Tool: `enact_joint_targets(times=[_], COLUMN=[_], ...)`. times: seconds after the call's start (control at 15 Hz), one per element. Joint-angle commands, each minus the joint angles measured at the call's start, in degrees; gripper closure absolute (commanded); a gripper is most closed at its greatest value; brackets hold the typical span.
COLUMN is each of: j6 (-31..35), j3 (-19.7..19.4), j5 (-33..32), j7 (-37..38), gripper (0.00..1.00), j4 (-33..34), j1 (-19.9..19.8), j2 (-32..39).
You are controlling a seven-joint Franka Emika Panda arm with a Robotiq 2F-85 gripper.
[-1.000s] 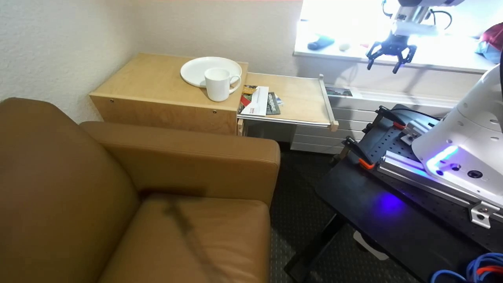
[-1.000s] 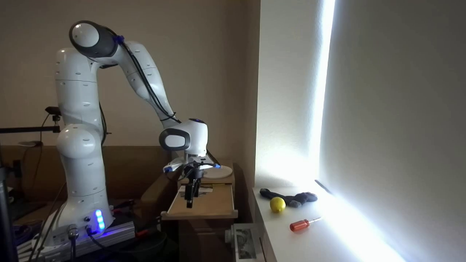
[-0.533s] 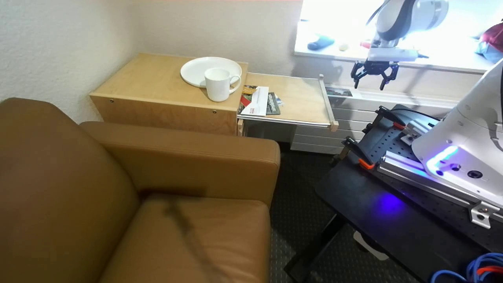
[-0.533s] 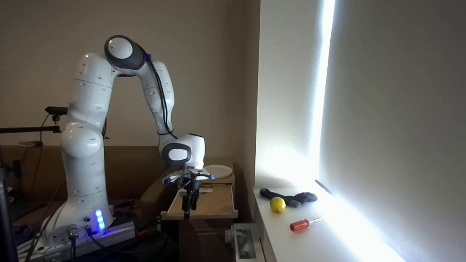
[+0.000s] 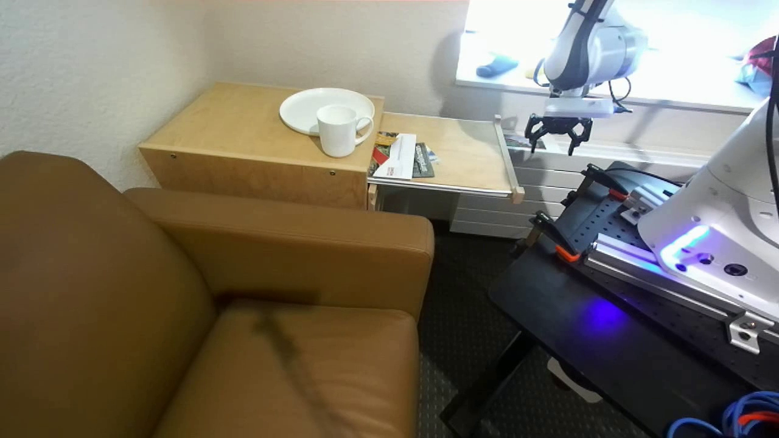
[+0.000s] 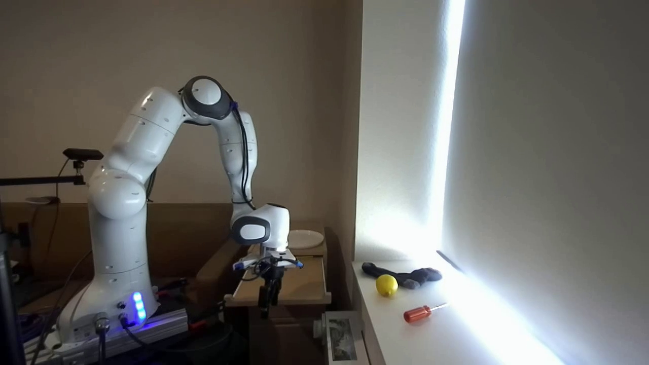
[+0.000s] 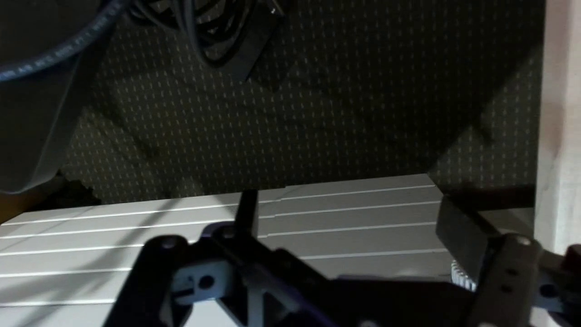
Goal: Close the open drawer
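Observation:
The light-tan drawer is pulled out from the wooden side table. Papers and a white envelope lie in its inner part. The drawer also shows in an exterior view. Its pale front panel shows along the right edge of the wrist view. My gripper is open and empty, pointing down just outside the front panel, apart from it in that exterior view. In an exterior view the gripper overlaps the front panel. In the wrist view the fingers stand wide apart.
A white plate and mug stand on the side table. A brown sofa is beside it. A white radiator stands below the windowsill. The sill holds a lemon, a red screwdriver and dark cloth.
My gripper has moved down and closer to the drawer's front panel, leftward in an exterior view. It stays open. The drawer has not moved.

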Motion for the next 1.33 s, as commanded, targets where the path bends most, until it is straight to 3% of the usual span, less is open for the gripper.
enact_joint_targets(times=[0.0, 0.07, 0.27, 0.53, 0.8, 1.07, 1.27], j6=[-0.2, -0.21, 2.1, 3.17, 1.59, -5.44, -10.63], j3=[0.24, 0.65, -7.72, -4.71, 3.27, 12.18, 18.3], j5=[3.49, 3.58, 3.71, 9.22, 13.82, 17.6, 21.0], j7=[-2.78, -2.98, 4.18, 7.73, 5.98, 2.63, -4.09], gripper=[0.0, 0.0, 0.0, 0.0, 0.0, 0.0, 0.0], j4=[0.42, 0.59, 3.6, 7.43, 11.62, 16.15, 19.03], j1=[0.42, -0.2, 9.6, 11.47, 6.44, -2.67, -9.13], j2=[0.25, 0.22, 7.34, 12.87, 13.77, 13.05, 13.51])
